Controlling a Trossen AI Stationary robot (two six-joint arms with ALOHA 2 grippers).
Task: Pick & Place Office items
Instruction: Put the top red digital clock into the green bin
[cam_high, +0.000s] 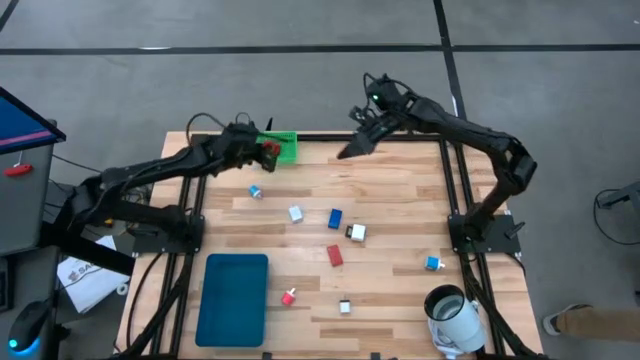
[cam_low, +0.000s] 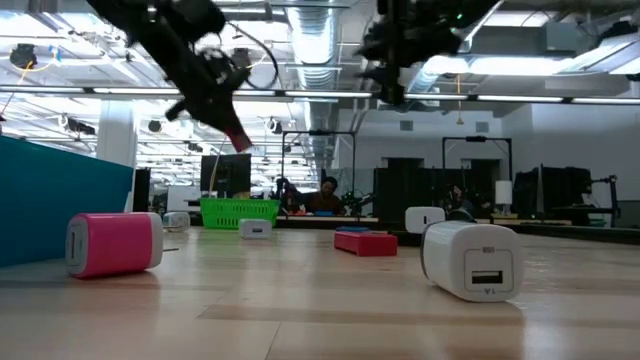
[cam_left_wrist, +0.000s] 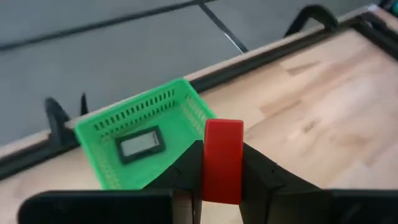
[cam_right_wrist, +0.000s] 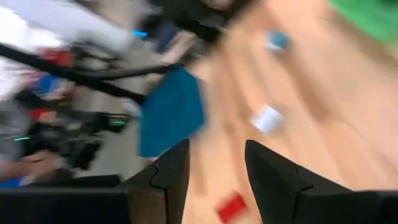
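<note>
Holding a red block (cam_left_wrist: 222, 160) pinched tight between its fingers, the left gripper (cam_high: 268, 150) is hanging up in the air right next to the green bin (cam_high: 285, 147) at about 11 o'clock on the table (cam_high: 400, 190). The left wrist view is showing one dark item with a pale face (cam_left_wrist: 140, 145) already lying inside the bin, so I'd say at least one piece is done and this red one looks like the second.

The right gripper (cam_high: 348, 150) is up off the table near 12 o'clock, fingers apart with a gap between them and gripping nothing.

Plenty is still waiting on the wood: a blue block (cam_high: 335, 218), a red block (cam_high: 335, 256), a white piece (cam_high: 296, 213), a cyan bit (cam_high: 255, 191), a white cube with a dark side (cam_high: 356, 232), a pink-red bit (cam_high: 289, 297), a small white cube (cam_high: 345, 307) and a cyan piece (cam_high: 433, 263) over at 4 o'clock. So it's looking early on, most of it left.
</note>
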